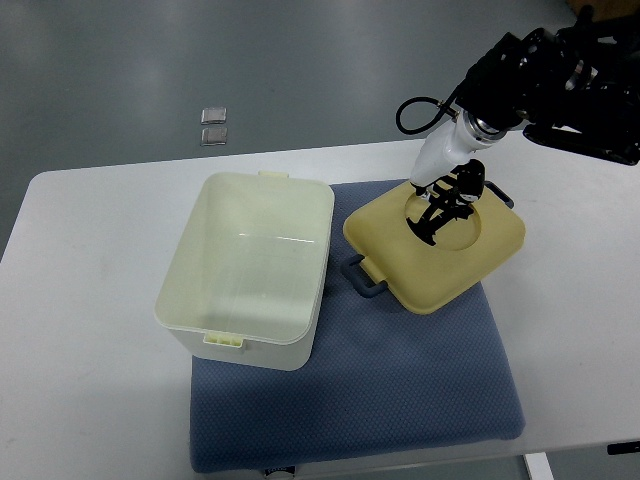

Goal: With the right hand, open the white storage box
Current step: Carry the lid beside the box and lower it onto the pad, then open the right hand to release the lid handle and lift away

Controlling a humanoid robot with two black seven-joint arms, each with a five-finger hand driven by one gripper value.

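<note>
Covering white table (90, 300), blue mat (400, 400)

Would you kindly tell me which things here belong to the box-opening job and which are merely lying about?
Belonging to the job:
- white storage box, open
- yellow lid, off, held by the right hand beside the box
- right robot hand, over the lid

Lying about:
- blue mat
- two small grey squares on the floor
- white table
</note>
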